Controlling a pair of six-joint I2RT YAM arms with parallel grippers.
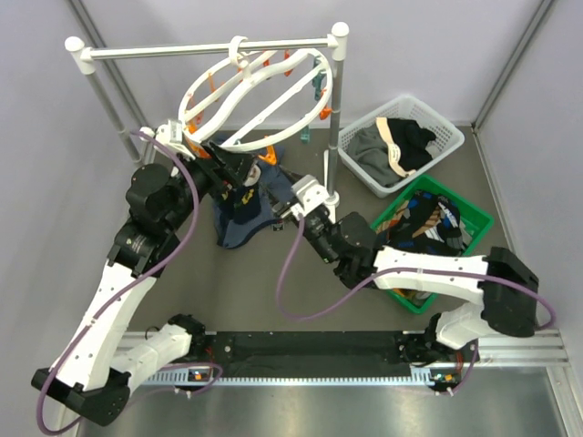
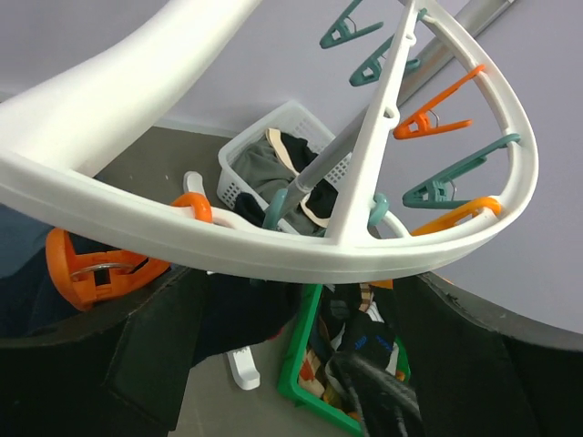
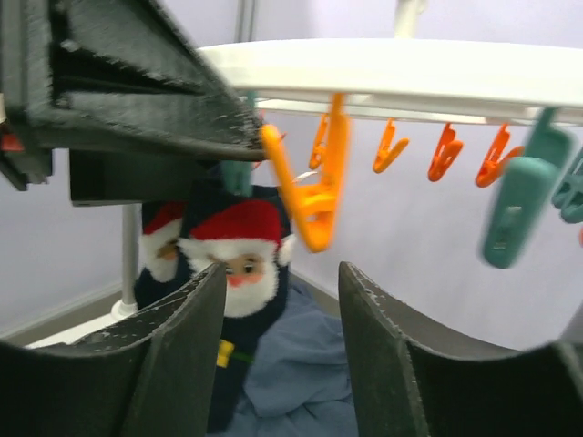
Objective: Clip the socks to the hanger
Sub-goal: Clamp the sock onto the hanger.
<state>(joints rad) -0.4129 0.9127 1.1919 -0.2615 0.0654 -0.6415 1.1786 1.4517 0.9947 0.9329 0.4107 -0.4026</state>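
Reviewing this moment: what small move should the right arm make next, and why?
Probably pull the right gripper straight back, clear of the hanger. Its jaws stand open with nothing between them, and the Santa sock seems to hang from a teal clip on its own. The left gripper is open too, so nothing needs holding.

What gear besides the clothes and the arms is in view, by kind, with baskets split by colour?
White basket: 1
Green basket: 1
Round hanger: 1
Bar rack: 1
Total: 4
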